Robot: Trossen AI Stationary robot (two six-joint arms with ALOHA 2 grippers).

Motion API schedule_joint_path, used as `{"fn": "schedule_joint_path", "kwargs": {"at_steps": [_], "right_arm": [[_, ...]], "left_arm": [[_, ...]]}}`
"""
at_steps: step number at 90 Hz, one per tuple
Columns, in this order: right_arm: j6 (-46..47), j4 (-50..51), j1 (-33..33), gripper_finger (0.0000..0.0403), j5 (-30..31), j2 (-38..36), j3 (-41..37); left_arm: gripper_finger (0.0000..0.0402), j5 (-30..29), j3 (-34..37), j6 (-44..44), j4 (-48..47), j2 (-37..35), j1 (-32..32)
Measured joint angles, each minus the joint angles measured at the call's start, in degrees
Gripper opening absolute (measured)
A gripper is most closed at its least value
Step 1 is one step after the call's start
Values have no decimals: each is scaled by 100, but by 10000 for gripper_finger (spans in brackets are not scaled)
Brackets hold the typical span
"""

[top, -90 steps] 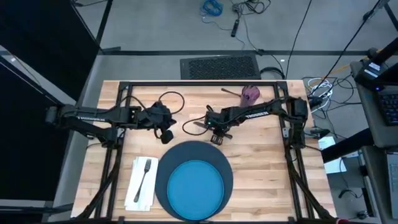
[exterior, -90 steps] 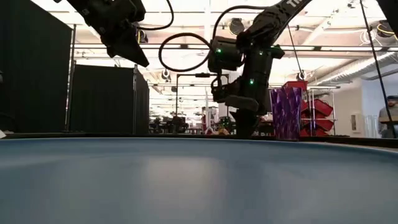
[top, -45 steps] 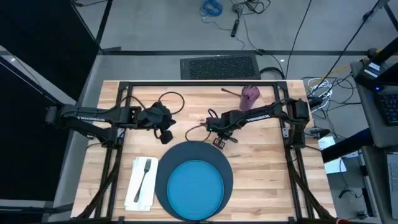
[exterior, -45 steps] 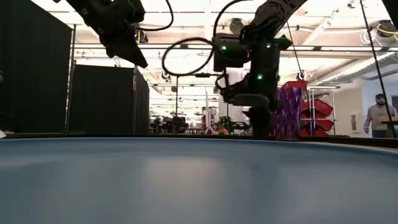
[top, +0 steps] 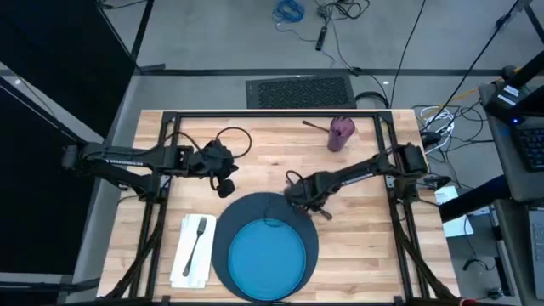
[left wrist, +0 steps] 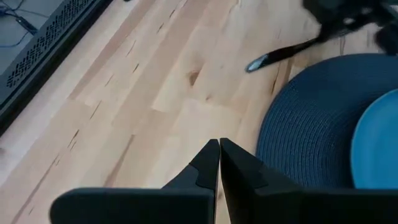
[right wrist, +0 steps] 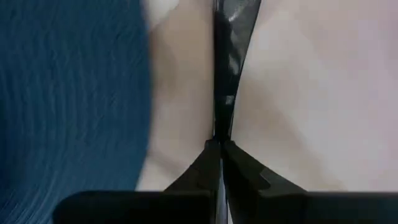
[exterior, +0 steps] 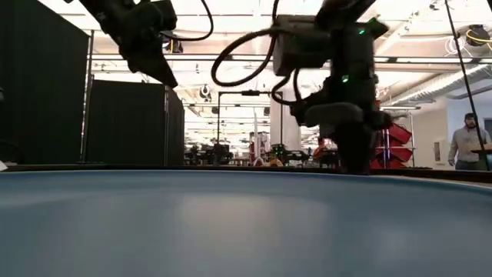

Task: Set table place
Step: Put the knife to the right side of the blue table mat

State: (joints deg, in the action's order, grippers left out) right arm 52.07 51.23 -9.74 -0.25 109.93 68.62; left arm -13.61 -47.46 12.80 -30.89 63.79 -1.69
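A dark navy round mat lies at the near middle of the table, with a bright blue plate on it. Left of the mat, a fork lies on a white napkin. My right gripper is low at the mat's far edge, shut on a slim metal utensil. Whether that utensil is the knife or the spoon, I cannot tell. My left gripper hangs shut and empty above the wood, left of the right one. A purple cup stands at the far right, and another utensil lies beside it. My right gripper pinches the utensil near its middle between its two fingers, coming from above. One part of the utensil reaches out toward the table's left, over the wood beside the mat, with its rounded free end low over the table. I cannot tell whether it touches the wood.
A black frame rail runs along the table's far edge, with more rails along the sides. Bare wood lies right of the mat. In the low view a person stands far off in the room, to the right.
My right gripper has carried the utensil toward the table's near edge and a little to the right, up to the mat's far edge. It stays shut on the utensil. In the low view it now stands in front of the purple cup.
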Motion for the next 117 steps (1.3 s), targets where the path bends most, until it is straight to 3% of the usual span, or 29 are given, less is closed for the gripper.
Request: {"fn": "schedule_joint_path", "kwargs": {"at_steps": [48, 62, 78, 88, 117], "right_arm": [[4373, -221, -2002, 0, -616, 9, -7], [5701, -703, -2428, 0, -598, 7, -7], [6979, -947, -2763, 0, -54, 7, -7], [7544, -1006, -2897, 0, 173, 7, -7], [7585, -1218, -2831, 0, 121, 7, -4]], "left_arm": [[0, -2, 0, -123, -175, 0, 9], [0, -2, 0, -255, -167, 0, 59], [0, 0, 0, -434, -151, 0, 113], [0, 5, 0, -579, -147, 0, 114], [0, 23, 0, -823, -149, 0, 114]]}}
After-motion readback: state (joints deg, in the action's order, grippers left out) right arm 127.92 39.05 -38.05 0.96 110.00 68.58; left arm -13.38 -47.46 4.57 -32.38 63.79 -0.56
